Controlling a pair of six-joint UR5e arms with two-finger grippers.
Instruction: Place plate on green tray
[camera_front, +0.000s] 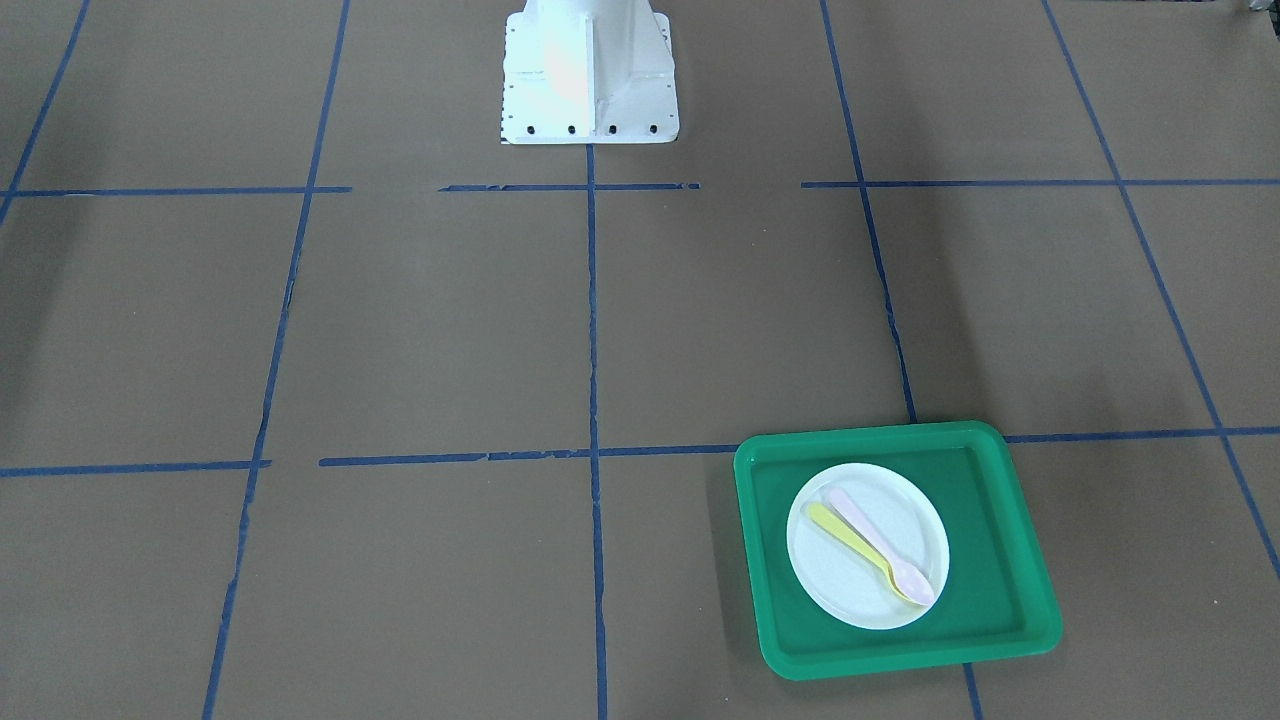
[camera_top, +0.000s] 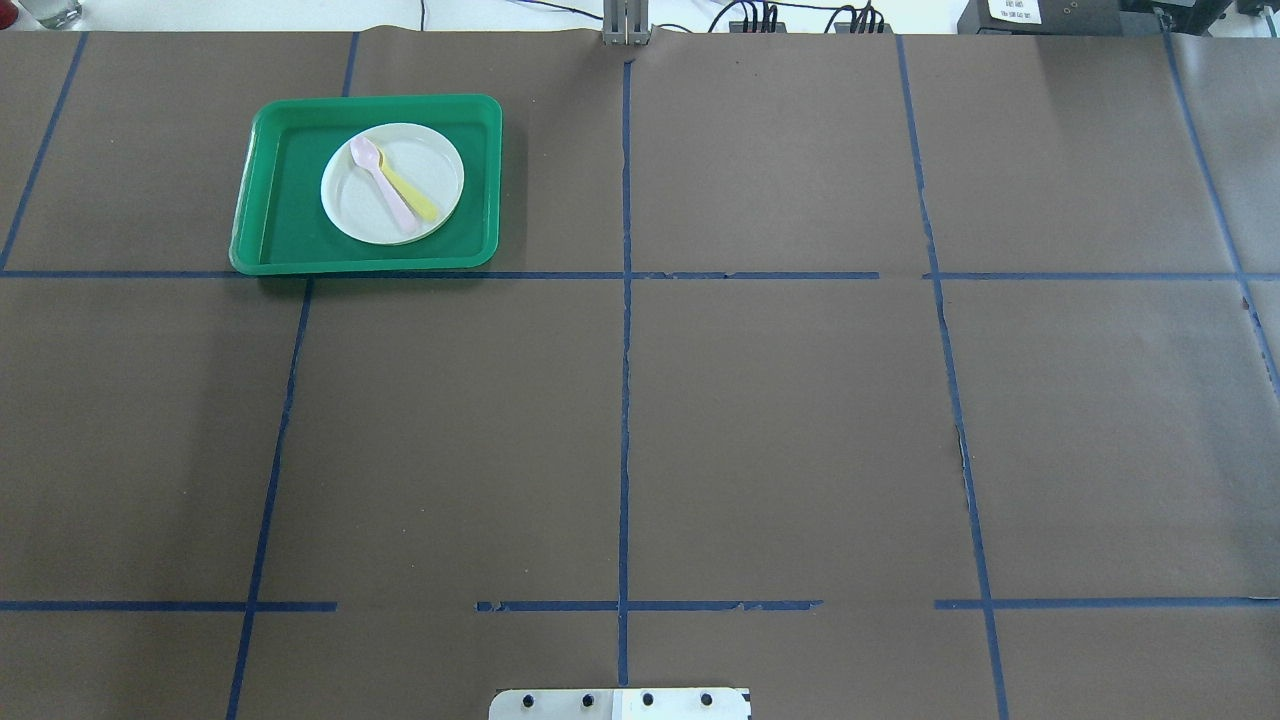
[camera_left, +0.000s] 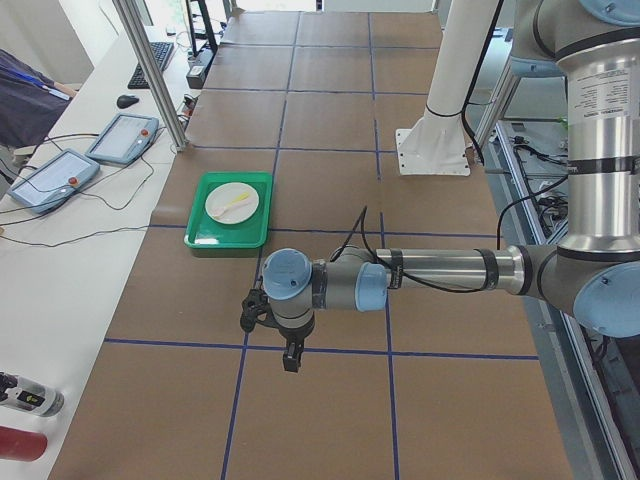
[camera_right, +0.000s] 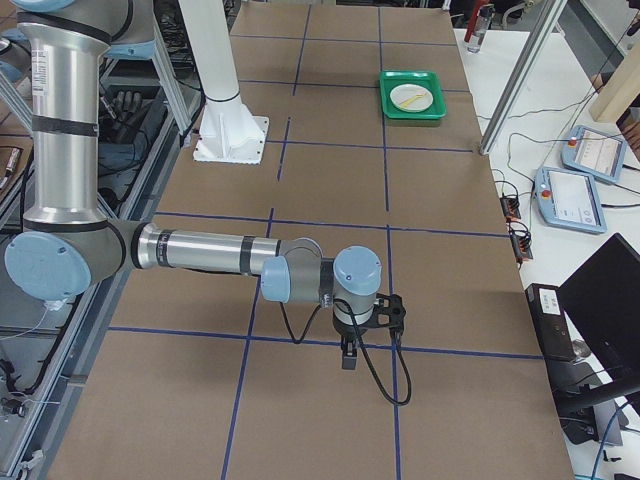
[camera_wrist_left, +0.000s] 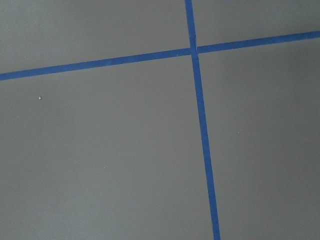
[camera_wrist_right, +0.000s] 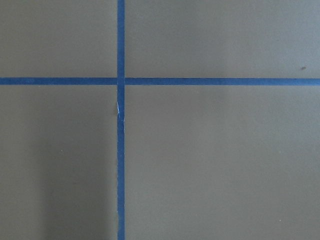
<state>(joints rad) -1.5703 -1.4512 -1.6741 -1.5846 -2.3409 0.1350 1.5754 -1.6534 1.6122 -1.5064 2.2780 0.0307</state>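
Note:
The small white plate (camera_front: 860, 590) lies inside the green tray (camera_front: 1000, 560), near its middle. A pink spoon (camera_front: 880, 540) and a yellow spoon (camera_front: 845, 535) lie on the plate. In the overhead view the tray (camera_top: 280, 200) with the plate (camera_top: 355, 205) is at the far left. My left gripper (camera_left: 290, 362) shows only in the exterior left view, above bare table, well away from the tray (camera_left: 205, 235). My right gripper (camera_right: 348, 362) shows only in the exterior right view, far from the tray (camera_right: 392, 88). I cannot tell whether either is open or shut. Both wrist views show only the table.
The brown table carries a grid of blue tape lines (camera_top: 625, 400). The white robot base (camera_front: 590, 80) stands at the robot's edge. Two pendant tablets (camera_left: 60, 170) and a metal post (camera_left: 150, 70) are on the operators' side bench, where a person (camera_left: 25, 95) sits.

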